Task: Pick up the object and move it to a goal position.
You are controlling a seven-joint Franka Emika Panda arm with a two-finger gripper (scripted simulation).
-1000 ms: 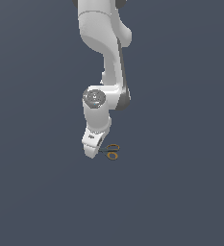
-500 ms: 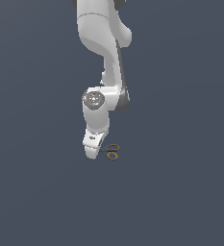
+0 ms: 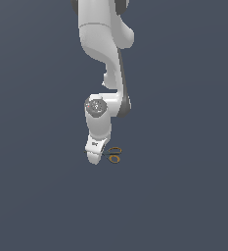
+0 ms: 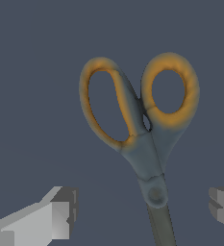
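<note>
Two orange oval rings, scissors (image 4: 144,144), grey-blue pivot, thin dark blades

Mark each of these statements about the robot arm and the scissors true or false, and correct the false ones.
1. The scissors have two orange-yellow ring handles. True.
2. The gripper is shut on the scissors. False: in the wrist view its fingers stand wide apart, one on each side of the blades, touching nothing.
3. The scissors lie flat on the dark surface. True.
4. In the exterior view, the ring handles show on the exterior view's left of the gripper. False: they show on its right.
5. The two handle rings are the same shape. False: one is a long oval, the other rounder.
</note>
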